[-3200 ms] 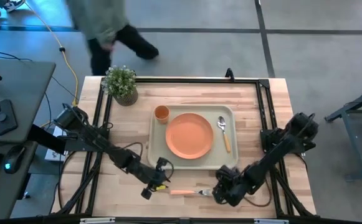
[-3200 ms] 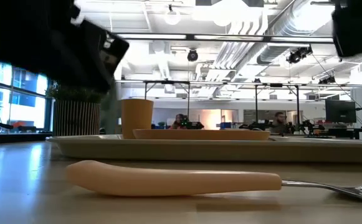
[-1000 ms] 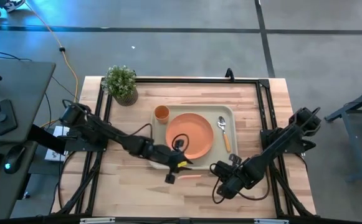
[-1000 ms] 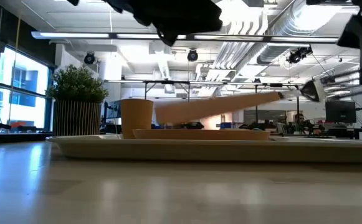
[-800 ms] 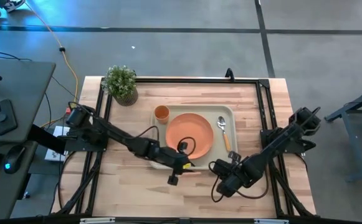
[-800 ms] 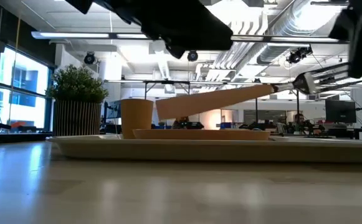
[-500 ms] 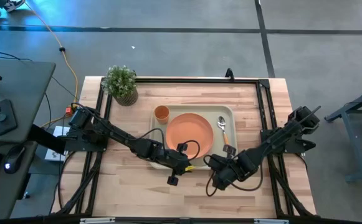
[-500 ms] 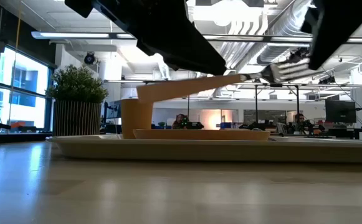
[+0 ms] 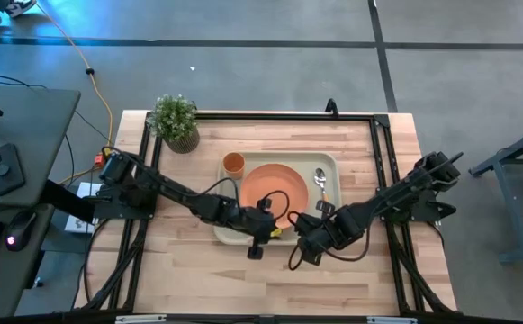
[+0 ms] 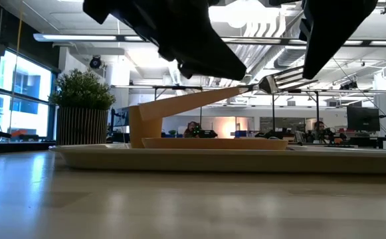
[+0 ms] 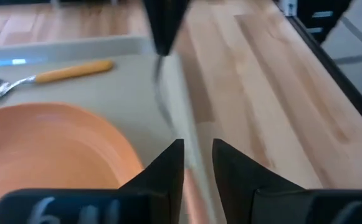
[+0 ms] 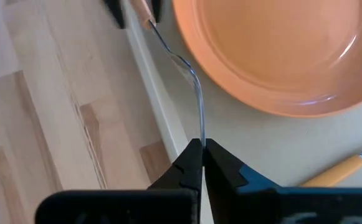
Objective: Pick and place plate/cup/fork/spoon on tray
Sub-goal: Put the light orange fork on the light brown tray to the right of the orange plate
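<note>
The fork (image 10: 212,96) is up in the air over the near edge of the tray (image 9: 228,229), held at one end. The left gripper (image 9: 266,231) is part open around its orange handle. The right gripper (image 12: 202,148) is pressed together on the silver tines. The fork tilts, with the tines higher. On the tray sit the plate (image 9: 266,193), the cup (image 9: 233,163) at its far left, and the spoon (image 9: 322,186) to its right.
</note>
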`<state>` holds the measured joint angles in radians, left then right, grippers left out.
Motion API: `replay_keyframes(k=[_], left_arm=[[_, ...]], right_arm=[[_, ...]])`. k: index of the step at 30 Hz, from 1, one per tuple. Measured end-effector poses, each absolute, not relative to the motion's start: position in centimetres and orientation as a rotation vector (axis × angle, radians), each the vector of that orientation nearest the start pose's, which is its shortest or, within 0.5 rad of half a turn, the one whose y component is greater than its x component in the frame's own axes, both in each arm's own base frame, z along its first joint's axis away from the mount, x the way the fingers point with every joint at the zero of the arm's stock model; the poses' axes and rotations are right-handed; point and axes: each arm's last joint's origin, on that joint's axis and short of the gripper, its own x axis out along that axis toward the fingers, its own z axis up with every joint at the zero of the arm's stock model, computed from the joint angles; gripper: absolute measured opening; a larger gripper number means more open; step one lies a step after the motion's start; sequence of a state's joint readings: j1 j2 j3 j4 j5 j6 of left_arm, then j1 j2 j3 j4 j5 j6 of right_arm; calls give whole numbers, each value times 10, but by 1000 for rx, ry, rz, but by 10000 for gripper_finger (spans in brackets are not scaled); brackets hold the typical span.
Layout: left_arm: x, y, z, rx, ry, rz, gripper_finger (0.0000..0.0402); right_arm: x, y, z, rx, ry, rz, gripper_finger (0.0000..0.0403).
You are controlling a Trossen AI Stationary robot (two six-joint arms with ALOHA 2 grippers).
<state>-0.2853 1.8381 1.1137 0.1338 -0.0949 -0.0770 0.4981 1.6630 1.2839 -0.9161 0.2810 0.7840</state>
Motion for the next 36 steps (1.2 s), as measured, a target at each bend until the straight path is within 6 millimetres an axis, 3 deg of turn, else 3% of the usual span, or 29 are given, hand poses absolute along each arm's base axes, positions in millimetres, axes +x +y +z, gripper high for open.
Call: replay_keyframes(k=[9, 21, 28, 36], left_arm=[[379, -104, 187, 18, 591, -147, 49], [379, -107, 189, 54, 557, -96, 48], [378, -115, 191, 82, 532, -111, 8], [380, -110, 191, 82, 526, -103, 4]], right_arm=[[286, 145, 242, 173, 1168, -272, 0], [303, 147, 298, 97, 978, -235, 0], [304, 149, 300, 92, 958, -231, 0], [304, 148, 300, 84, 956, -239, 0]])
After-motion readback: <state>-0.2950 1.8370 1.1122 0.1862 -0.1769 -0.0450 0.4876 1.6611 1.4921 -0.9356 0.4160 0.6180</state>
